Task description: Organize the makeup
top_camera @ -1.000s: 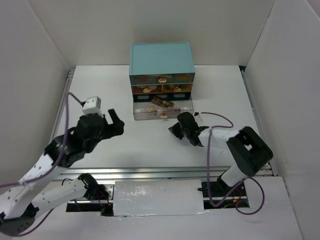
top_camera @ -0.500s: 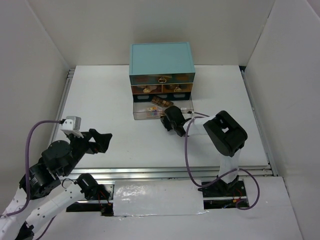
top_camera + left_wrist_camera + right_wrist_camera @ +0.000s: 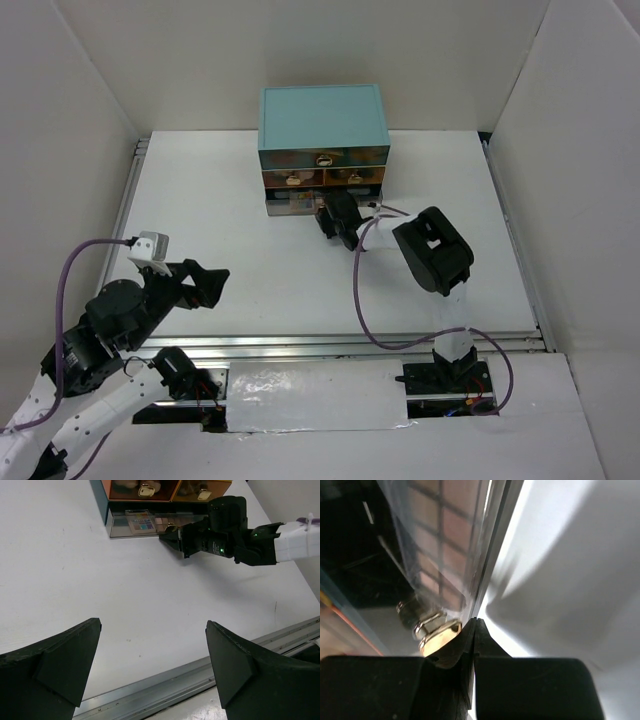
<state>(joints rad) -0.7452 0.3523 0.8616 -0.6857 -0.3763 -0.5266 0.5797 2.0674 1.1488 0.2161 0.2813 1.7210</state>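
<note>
Right gripper (image 3: 327,214) has its two fingers pressed flat together with nothing between them, and the tips rest against the clear front of the bottom drawer (image 3: 290,206) of the teal chest of drawers (image 3: 320,115). In the right wrist view the gold handle (image 3: 439,636) sits just beside the closed tips, not inside them. Left gripper (image 3: 212,280) hangs well out in front of the chest and to its left, jaws spread wide and empty. The only makeup that can be made out is two eyeshadow palettes (image 3: 141,525) lying flat in that clear drawer at the foot of the chest. Rows of pinkish and brown pans show through the drawer wall. Whatever sits behind the tinted drawers above is too dim to name. Each palette looks like a thin, stiff, light plastic case with a slick surface. Its pressed powder would likely crack if dropped or squeezed on the face, so it is best taken across its two long edges, low and level. The drawer should slide easily and weigh little. Smooth acrylic gives closed tips little purchase, so a push belongs close to the handle at mid-front, square to the chest, to keep the drawer from skewing and the palettes from shifting inside.
</note>
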